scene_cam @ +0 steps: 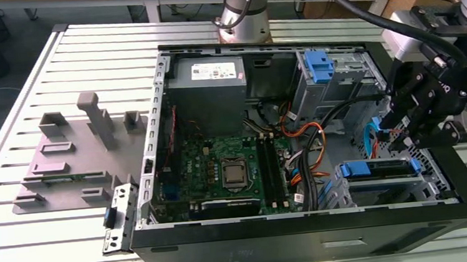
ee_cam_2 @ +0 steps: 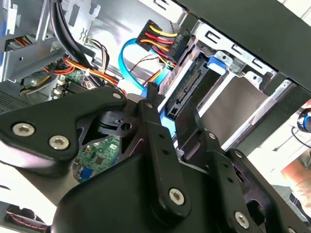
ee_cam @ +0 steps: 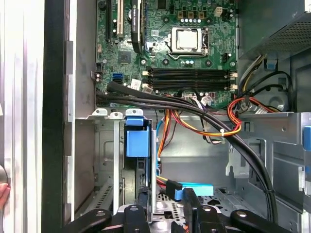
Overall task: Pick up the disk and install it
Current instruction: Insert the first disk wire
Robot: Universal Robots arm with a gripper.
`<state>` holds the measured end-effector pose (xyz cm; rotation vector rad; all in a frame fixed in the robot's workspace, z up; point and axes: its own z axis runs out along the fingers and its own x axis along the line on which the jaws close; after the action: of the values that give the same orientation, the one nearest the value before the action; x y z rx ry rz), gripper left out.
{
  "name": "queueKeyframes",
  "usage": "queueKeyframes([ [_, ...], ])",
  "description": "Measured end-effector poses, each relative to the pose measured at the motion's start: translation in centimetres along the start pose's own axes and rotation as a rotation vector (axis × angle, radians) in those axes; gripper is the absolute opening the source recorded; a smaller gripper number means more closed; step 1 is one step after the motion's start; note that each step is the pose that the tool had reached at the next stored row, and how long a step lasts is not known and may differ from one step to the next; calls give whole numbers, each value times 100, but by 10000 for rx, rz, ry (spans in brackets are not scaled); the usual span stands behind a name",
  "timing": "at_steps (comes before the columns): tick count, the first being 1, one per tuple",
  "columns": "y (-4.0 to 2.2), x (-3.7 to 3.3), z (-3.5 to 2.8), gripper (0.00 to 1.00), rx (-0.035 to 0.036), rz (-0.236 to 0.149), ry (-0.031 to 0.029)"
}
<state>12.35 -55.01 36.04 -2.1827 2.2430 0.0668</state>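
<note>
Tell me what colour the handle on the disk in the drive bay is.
The disk handle is blue, clearest in the first wrist view.

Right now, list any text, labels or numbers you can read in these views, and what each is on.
Nothing can be read.
White sticker on the power-supply box: print too small.
Motherboard markings: too small.
Label on the case front: blurred.

Motherboard (ee_cam: 160, 53): lying flat inside the open case.
Black cable bundle (ee_cam: 194, 109): running between board and drive bays.
Disk (ee_cam: 137, 141): standing on edge in its bay, blue handle showing.
Gripper (ee_cam: 165, 208): fingers apart, empty, near the disk.
</note>
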Motion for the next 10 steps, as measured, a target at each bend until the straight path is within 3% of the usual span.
queueKeyframes([
  [10, 60, 12, 34, 42, 0, 0, 1],
])
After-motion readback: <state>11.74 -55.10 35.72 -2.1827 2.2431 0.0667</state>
